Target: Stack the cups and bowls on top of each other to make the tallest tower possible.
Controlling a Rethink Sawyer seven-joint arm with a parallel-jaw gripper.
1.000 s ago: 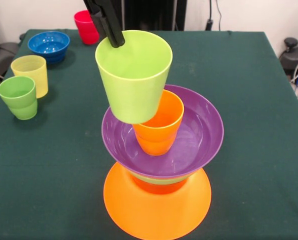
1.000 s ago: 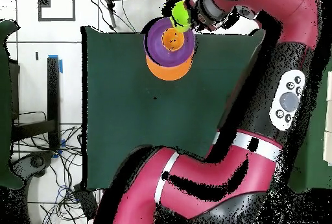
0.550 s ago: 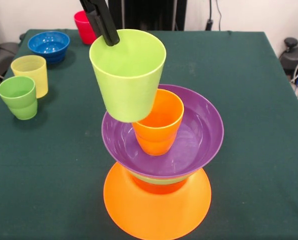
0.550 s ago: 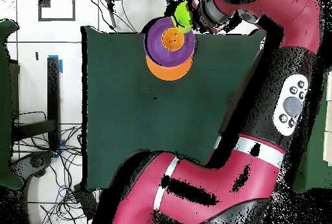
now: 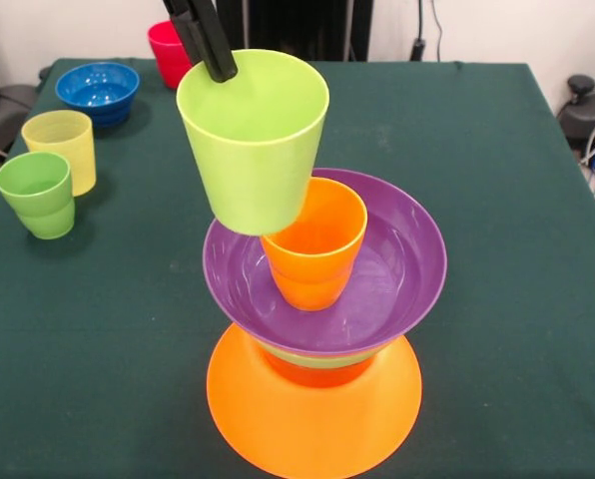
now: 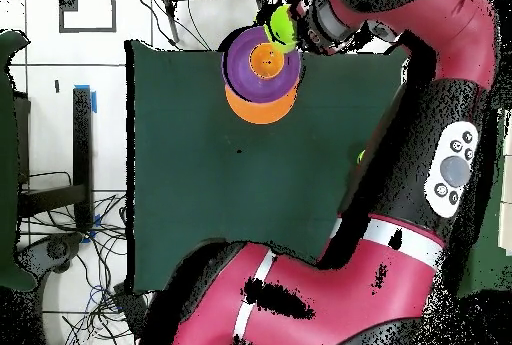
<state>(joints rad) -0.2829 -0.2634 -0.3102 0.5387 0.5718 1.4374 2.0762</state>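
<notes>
Gripper (image 5: 214, 55) clamped on lime cup (image 5: 253, 140) rim, cup tilted above orange cup (image 5: 315, 242) in purple bowl (image 5: 397, 261) atop tower. I judged next move: centre, level, lower into orange cup.

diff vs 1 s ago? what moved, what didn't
The gripper, shut on the lime green cup at its rim, lifted it slightly and carried it toward the picture's left in the front view; its base now sits higher against the orange cup. Nothing was released. The orange cup in the purple bowl, the stack on the orange bowl, and the other cups and blue bowl stayed put.
</notes>
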